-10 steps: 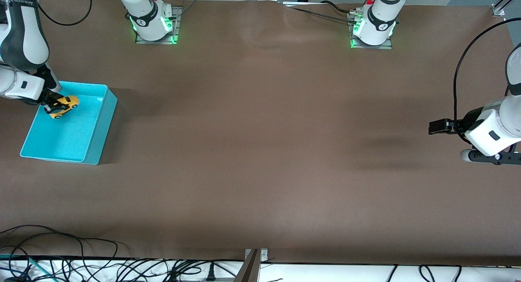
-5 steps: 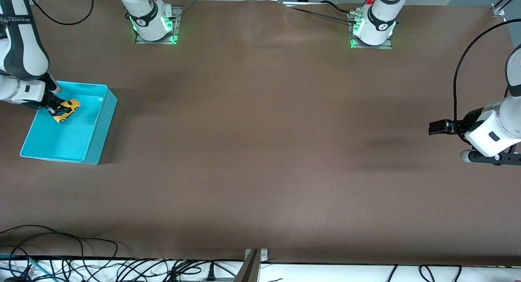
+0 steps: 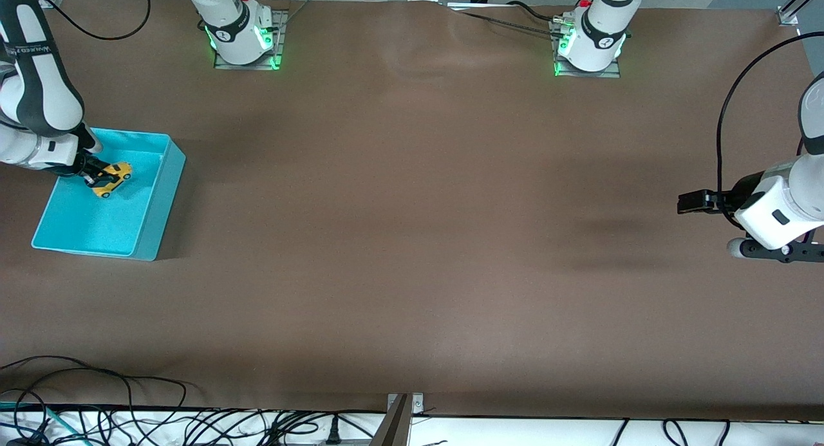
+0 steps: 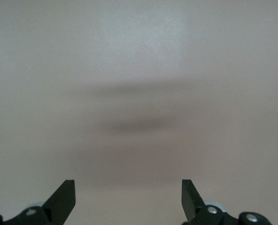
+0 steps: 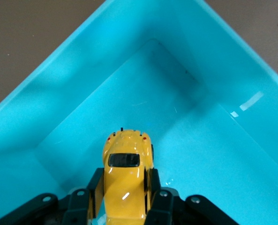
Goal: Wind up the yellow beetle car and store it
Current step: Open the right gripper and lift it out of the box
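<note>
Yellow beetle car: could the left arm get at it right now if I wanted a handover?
Probably not. The yellow beetle car sits clamped in the right gripper inside the turquoise bin at the right arm's end of the table, while the left gripper hangs open over bare table at the left arm's end.

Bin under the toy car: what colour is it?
Turquoise; the bin around the yellow beetle car shows best in the right wrist view.

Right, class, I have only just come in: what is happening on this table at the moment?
The right gripper is shut on the yellow beetle car and holds it inside the turquoise bin, which sits at the right arm's end of the table. Whether the car touches the bin's floor cannot be told. The car is not yet released. The left gripper waits open over bare table at the left arm's end, holding nothing.
</note>
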You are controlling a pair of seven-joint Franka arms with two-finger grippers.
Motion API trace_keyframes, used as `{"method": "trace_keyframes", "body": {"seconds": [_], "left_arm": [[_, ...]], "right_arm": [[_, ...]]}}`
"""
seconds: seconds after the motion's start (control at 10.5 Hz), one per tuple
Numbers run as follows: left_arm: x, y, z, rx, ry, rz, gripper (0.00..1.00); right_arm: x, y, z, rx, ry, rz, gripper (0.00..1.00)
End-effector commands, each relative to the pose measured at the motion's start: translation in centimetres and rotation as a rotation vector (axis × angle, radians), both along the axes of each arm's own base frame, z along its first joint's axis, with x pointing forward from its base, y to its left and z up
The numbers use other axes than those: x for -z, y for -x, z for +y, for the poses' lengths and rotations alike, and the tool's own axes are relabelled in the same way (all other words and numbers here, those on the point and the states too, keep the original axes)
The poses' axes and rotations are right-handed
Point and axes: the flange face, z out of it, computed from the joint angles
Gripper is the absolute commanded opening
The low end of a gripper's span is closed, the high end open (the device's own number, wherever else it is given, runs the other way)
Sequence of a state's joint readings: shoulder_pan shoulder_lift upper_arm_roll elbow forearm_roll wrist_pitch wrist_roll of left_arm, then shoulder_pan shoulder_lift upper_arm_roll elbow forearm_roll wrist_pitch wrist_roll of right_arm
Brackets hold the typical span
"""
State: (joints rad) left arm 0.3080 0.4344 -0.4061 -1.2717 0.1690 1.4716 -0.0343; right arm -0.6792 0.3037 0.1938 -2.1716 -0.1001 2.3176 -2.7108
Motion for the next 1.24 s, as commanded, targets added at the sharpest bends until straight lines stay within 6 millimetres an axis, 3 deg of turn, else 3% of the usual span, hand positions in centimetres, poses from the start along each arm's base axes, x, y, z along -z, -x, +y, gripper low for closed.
{"method": "trace_keyframes", "body": {"seconds": [0.0,0.29,0.38,0.57,0.86,1.05,1.15], "left_arm": [[-0.2,-0.1,0.3,0.015,0.013,0.008,1.0],[-0.2,-0.1,0.3,0.015,0.014,0.008,1.0],[-0.2,-0.1,0.3,0.015,0.014,0.008,1.0],[-0.2,-0.1,0.1,0.018,0.014,0.008,1.0],[-0.2,-0.1,0.1,0.018,0.014,0.008,1.0],[-0.2,-0.1,0.1,0.018,0.014,0.008,1.0],[-0.2,-0.1,0.1,0.019,0.014,0.008,1.0]], "right_arm": [[0.9,1.4,-1.1,-0.015,0.003,-0.005,0.0],[2.4,2.3,-2.2,0.027,-0.009,0.013,0.0],[2.7,2.5,-2.4,0.038,-0.013,0.015,0.07],[2.4,2.5,-2.5,0.047,-0.014,0.02,1.0],[0.3,1.4,-2.6,0.101,0.016,-0.001,1.0],[-4.2,0.3,-2.4,0.181,0.033,0.043,1.0],[-6.7,-0.8,-1.2,0.219,0.047,0.045,1.0]]}}
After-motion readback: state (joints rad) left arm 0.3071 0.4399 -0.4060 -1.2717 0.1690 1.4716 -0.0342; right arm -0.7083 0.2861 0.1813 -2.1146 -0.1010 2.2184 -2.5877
